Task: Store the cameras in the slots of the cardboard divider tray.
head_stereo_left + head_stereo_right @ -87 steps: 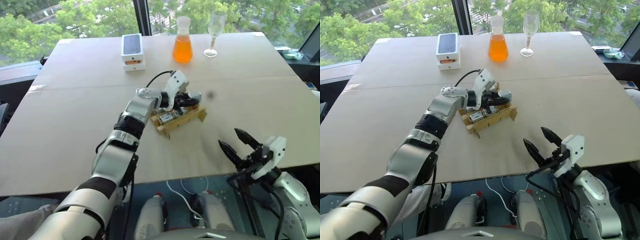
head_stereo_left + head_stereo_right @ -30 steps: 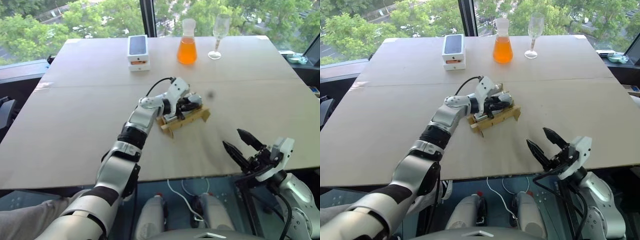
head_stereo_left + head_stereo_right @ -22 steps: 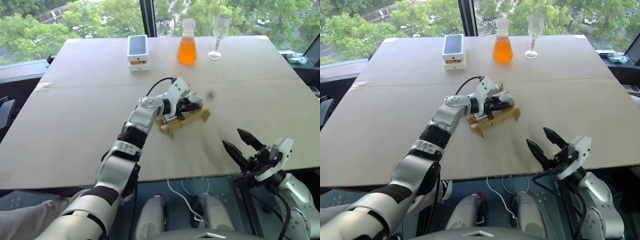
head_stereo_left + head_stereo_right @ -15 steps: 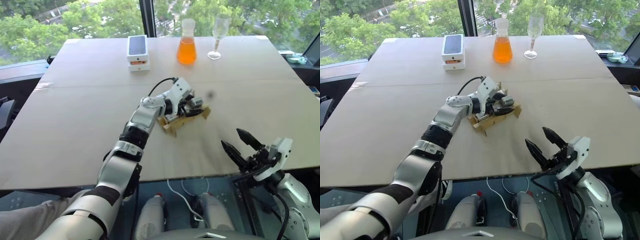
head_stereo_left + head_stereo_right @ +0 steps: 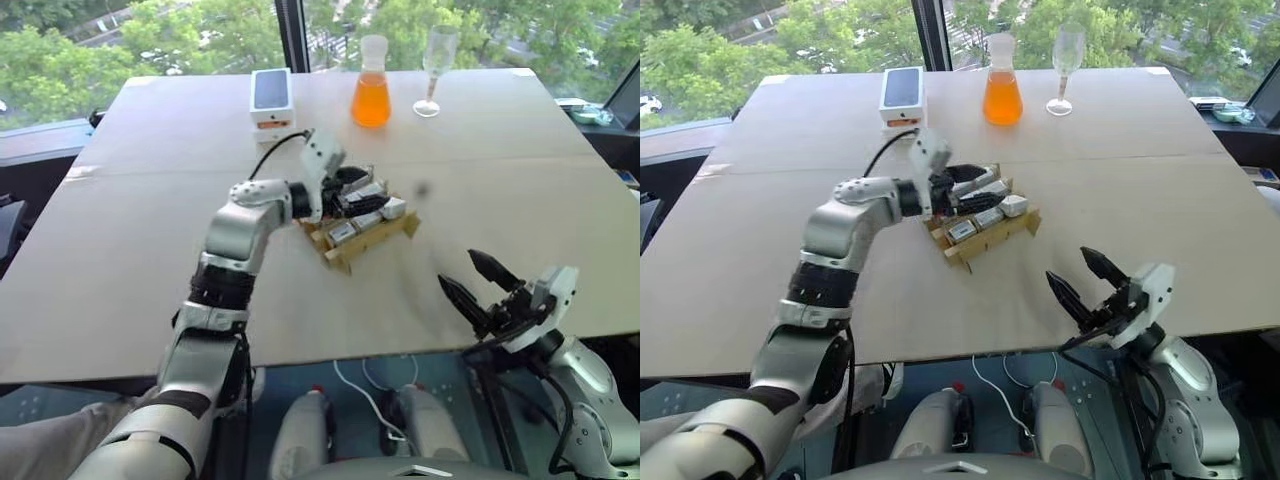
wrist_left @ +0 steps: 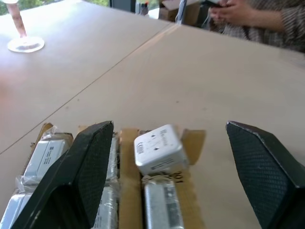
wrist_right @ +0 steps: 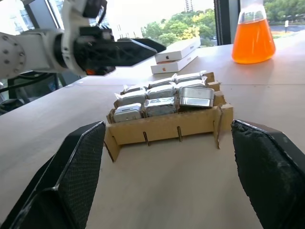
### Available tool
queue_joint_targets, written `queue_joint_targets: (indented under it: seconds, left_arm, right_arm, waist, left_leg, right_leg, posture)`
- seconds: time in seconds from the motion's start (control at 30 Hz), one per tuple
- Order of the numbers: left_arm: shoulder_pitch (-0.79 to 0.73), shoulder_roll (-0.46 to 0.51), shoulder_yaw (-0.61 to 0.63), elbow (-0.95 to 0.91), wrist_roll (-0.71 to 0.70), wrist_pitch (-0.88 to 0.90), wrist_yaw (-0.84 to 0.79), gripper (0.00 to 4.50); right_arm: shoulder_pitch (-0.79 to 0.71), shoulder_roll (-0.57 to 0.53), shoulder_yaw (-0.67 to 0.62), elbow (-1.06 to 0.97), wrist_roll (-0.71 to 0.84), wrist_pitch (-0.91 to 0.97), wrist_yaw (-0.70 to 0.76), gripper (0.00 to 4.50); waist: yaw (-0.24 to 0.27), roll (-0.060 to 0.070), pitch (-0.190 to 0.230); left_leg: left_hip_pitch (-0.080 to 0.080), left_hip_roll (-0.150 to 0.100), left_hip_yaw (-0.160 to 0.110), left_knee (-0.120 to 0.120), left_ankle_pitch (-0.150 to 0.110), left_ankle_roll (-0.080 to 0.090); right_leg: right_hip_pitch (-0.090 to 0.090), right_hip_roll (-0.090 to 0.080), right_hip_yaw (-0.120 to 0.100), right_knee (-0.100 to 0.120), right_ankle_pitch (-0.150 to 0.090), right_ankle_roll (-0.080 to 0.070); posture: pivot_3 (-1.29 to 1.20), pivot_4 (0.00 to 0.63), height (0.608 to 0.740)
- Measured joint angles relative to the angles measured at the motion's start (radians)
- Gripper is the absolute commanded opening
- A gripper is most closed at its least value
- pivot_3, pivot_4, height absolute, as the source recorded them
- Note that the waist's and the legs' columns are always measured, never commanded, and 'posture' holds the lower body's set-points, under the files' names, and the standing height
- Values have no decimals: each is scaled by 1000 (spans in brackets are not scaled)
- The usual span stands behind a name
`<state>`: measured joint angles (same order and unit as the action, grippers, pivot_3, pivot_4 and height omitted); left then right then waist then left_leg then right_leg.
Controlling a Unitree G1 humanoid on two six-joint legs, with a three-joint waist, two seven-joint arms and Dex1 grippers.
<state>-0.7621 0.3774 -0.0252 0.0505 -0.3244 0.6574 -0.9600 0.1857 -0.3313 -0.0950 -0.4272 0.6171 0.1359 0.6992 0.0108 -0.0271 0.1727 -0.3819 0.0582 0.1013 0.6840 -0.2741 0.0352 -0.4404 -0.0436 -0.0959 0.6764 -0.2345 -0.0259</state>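
The cardboard divider tray (image 5: 985,232) lay near the middle of the table (image 5: 1160,180), its long axis running diagonally, the far end angled toward the robot's right and the near end toward its left. The tray was a light-brown lattice of notched strips, low-walled, with small tabs standing up along its front edge. The cameras (image 7: 157,98) sat packed in its slots in rows, silver-grey blocks, several looking wrapped in clear film, their long sides lying across the tray. One camera at the tray's near right corner (image 6: 158,150) rested higher than the rest, tilted, its pale face carrying small printed marks.

The left gripper (image 5: 975,186) hovered just above the tray's far side, jaws spread wide and gripping nothing. The right gripper (image 5: 1080,278) hung on the near side of the tray, well apart from it at the table's edge, fingers likewise splayed and empty.

Beyond the tray stood a white phone box (image 5: 900,97), a flask of orange liquid (image 5: 1001,92) and a wine glass (image 5: 1065,62). A person's hands (image 6: 228,12) showed past the table's edge.
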Motion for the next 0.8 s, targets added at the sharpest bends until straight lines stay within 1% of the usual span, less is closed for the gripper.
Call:
queue_joint_targets:
  seconds: [0.13, 0.2, 0.27, 0.33, 0.37, 0.4, 0.5, 0.57, 0.67, 0.73, 0.8]
  left_arm:
    - [95, 84, 74, -162, -123, 85, -28, 3866]
    - [173, 145, 121, -214, -145, 83, -25, 3866]
    - [216, 161, 154, -230, -155, 73, -22, 3866]
    - [325, 195, 232, -284, -190, 48, -14, 3866]
    - [337, 201, 235, -293, -190, 45, -13, 3866]
    - [392, 218, 254, -333, -190, 34, -3, 3866]
    - [518, 222, 268, -429, -220, 32, 25, 3866]
    - [553, 220, 271, -466, -238, 32, 37, 3866]
    - [615, 222, 292, -536, -257, 8, 61, 3866]
    - [708, 224, 299, -568, -249, -28, 73, 3866]
    - [761, 224, 296, -575, -243, -42, 82, 3866]
  right_arm:
    - [-79, -25, 3, 25, -27, 25, -16, 4160]
    - [-167, -58, 22, 59, -89, 37, -32, 4160]
    - [-215, -74, 34, 81, -121, 39, -34, 4160]
    - [-357, -122, 83, 153, -225, 44, -33, 4160]
    - [-374, -127, 88, 166, -238, 43, -33, 4160]
    - [-437, -143, 119, 216, -287, 31, -27, 4160]
    - [-566, -188, 182, 362, -429, -55, -4, 4160]
    - [-613, -195, 207, 425, -483, -101, 1, 4160]
    - [-699, -216, 267, 561, -589, -224, 19, 4160]
    - [-785, -241, 323, 688, -678, -350, 47, 4160]
    - [-832, -248, 347, 760, -720, -424, 62, 4160]
  waist:
    - [-1, 0, 0]
    - [-7, 0, 0]
    - [-12, 0, 0]
    - [-11, 0, 0]
    - [-10, 0, 0]
    - [-12, 0, 0]
    - [-11, 0, 1]
    - [-3, 0, 1]
    - [0, 0, 1]
    - [-6, 0, 1]
    - [-12, 0, 1]
  left_leg:
    - [1, 0, 0, 0, 0, 0]
    - [1, 0, 1, 0, 0, 0]
    - [2, 0, 1, 0, 0, 0]
    - [1, 0, 0, 0, 0, 0]
    - [1, 0, 0, 0, 0, 0]
    - [1, 0, 1, 0, 0, 0]
    - [0, -1, 1, 0, 1, -1]
    - [-1, -1, 1, 0, 1, -1]
    - [-1, -1, 1, -1, 1, -1]
    - [-1, -1, 3, -1, 1, -1]
    - [-1, -1, 2, -2, 1, -1]
  right_leg:
    - [0, 0, 0, 0, 0, 0]
    - [0, 0, 1, 1, 0, 0]
    - [0, 0, 1, 1, 0, 0]
    - [0, 0, 0, 1, 0, 0]
    - [0, 0, 0, 1, 0, 0]
    - [0, -1, 0, 0, 0, 0]
    - [0, -2, 0, -1, 0, 0]
    - [0, -2, 0, -3, 0, 0]
    - [0, -2, 0, -4, 0, -1]
    - [0, -2, 2, -4, 1, -1]
    - [0, -2, 1, -5, 1, -2]
  posture:
    - [0, 150, 740]
    - [0, 150, 740]
    - [0, 150, 740]
    - [0, 150, 740]
    - [0, 150, 740]
    - [0, 150, 740]
    - [0, 150, 740]
    - [0, 150, 740]
    - [0, 150, 740]
    - [0, 150, 740]
    - [0, 150, 740]
